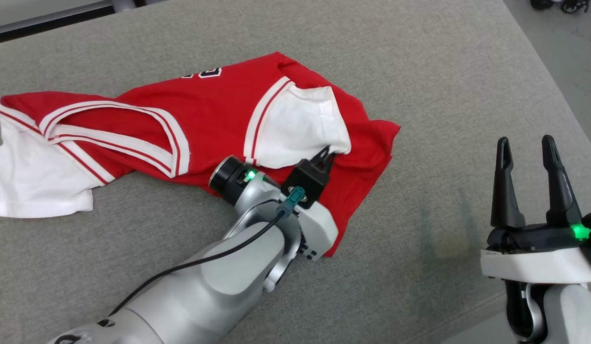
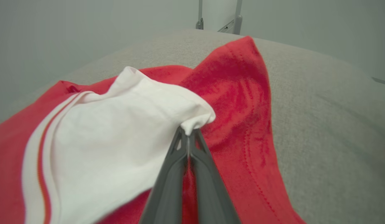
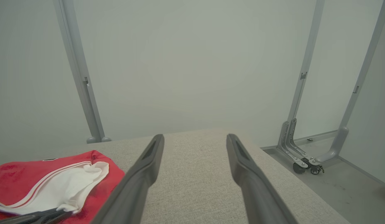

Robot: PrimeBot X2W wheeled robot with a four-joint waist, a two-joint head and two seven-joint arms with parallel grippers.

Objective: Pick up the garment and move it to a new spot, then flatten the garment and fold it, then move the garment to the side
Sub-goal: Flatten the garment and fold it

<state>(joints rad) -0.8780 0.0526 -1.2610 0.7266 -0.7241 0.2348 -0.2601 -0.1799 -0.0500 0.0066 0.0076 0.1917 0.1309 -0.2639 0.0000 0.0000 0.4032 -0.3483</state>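
Note:
The garment (image 1: 214,119) is a red jersey with white sleeves and red-and-white trim, lying crumpled across the grey surface. My left gripper (image 1: 327,155) rests on its right part, shut on the corner of the white sleeve (image 1: 300,126). In the left wrist view the fingers (image 2: 175,174) pinch that white sleeve (image 2: 117,133) at its tip, red cloth (image 2: 239,102) beyond. My right gripper (image 1: 527,157) stands open at the lower right, off the garment, with nothing between its fingers (image 3: 242,168). The right wrist view has the garment (image 3: 52,180) at its lower left.
The grey padded table (image 1: 443,95) stretches right of the garment to its edge (image 1: 563,81). Past that edge lies the floor (image 3: 345,183), with a wheeled metal frame (image 3: 301,155) standing on it. A pale wall (image 3: 192,62) closes the background.

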